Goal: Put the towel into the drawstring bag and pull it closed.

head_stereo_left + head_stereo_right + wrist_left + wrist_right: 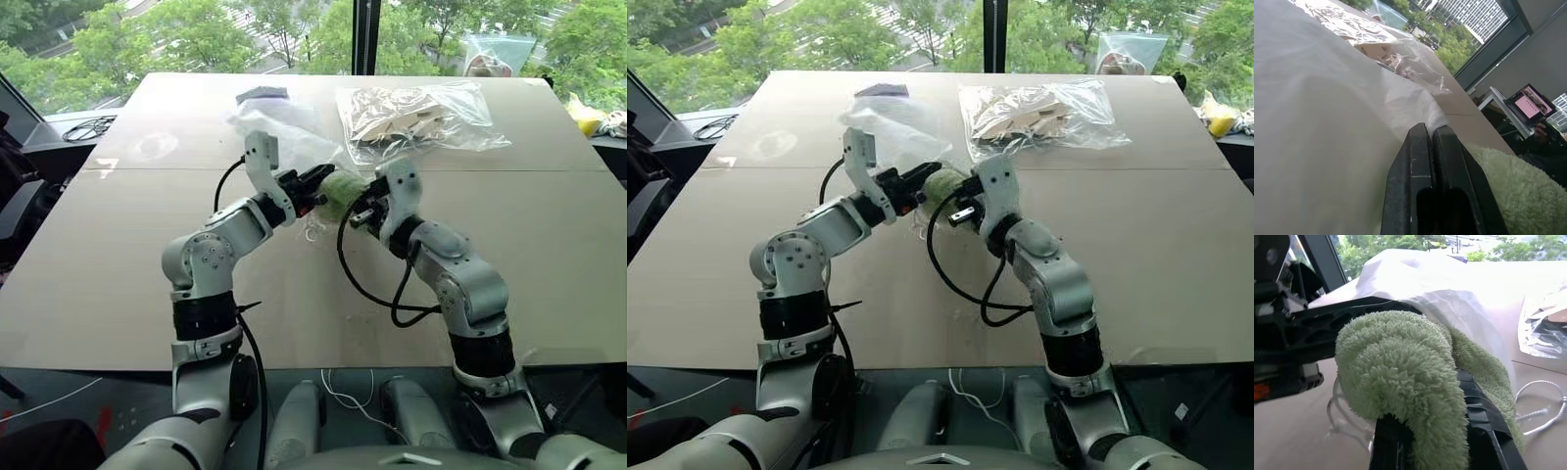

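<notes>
Two robot arms meet above the middle of a pale tabletop [118, 294], a light green towel [343, 191] held between them. The right gripper [1430, 431] is clamped on the fluffy terry pad, which folds over its black fingers and bulges toward the mouth of the white drawstring bag [284, 137]. The left gripper [1432, 147], its two fingers pressed flat together, pinches the thin, semi-translucent fabric at the bag's edge, holding that side up. The bag's long axis runs from its mouth at the grippers away toward the window, its body lying slack and crumpled on the table.

The right wrist view shows the towel's deep pile close up and thin white cords [1542, 404] looped on the table beside it. The left wrist view shows the smooth white fabric spread broadly beside the closed fingers. Beyond the bag lie a clear, glossy plastic bag [421, 117] of beige contents and a purple box [262, 94].
</notes>
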You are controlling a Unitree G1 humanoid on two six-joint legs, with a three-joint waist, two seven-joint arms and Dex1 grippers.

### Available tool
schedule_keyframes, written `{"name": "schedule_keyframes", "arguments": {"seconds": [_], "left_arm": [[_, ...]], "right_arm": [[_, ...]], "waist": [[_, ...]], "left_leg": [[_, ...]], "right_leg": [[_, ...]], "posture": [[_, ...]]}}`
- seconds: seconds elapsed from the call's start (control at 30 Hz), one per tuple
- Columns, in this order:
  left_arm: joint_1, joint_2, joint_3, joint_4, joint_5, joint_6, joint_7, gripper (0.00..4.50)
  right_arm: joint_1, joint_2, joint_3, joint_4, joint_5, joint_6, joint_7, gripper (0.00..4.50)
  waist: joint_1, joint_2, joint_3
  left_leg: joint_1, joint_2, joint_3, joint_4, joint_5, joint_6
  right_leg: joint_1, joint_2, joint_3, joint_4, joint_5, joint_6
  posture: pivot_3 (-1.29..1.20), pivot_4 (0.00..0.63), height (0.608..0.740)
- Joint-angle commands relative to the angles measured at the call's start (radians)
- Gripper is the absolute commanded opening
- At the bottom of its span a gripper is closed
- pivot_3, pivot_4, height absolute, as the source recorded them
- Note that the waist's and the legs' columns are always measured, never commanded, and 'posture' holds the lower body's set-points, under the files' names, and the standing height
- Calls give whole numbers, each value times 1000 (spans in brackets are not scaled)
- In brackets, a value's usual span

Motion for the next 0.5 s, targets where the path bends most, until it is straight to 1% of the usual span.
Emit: {"name": "schedule_keyframes", "arguments": {"seconds": [0.03,0.17,0.3,0.37,0.5], "left_arm": [[6,-15,-10,-46,-49,20,3,0],[8,-53,3,-77,-110,31,11,0],[13,-90,34,-107,-189,40,34,0],[25,-96,36,-120,-215,41,43,0],[57,-92,35,-131,-268,50,57,0]], "right_arm": [[-46,64,-96,-2,95,24,-66,33],[-28,63,-91,33,168,52,-65,33],[-5,76,-91,22,255,104,-61,33],[1,110,-131,21,334,133,-85,33],[-6,172,-242,26,552,166,-174,33]], "waist": [[2,0,0],[-3,0,0],[-7,0,0],[-6,0,0],[-3,0,0]], "left_leg": [[0,0,0,0,0,0],[-1,-1,0,-1,0,0],[-1,0,0,-2,0,0],[-1,1,0,-2,0,0],[-1,0,0,-2,0,0]], "right_leg": [[0,0,0,0,0,0],[0,-1,0,-1,0,0],[-1,0,0,-1,0,0],[-1,1,-1,-1,0,-1],[0,0,0,-1,0,0]], "posture": [[0,150,740],[0,150,740],[0,150,740],[0,150,740],[0,150,740]]}}
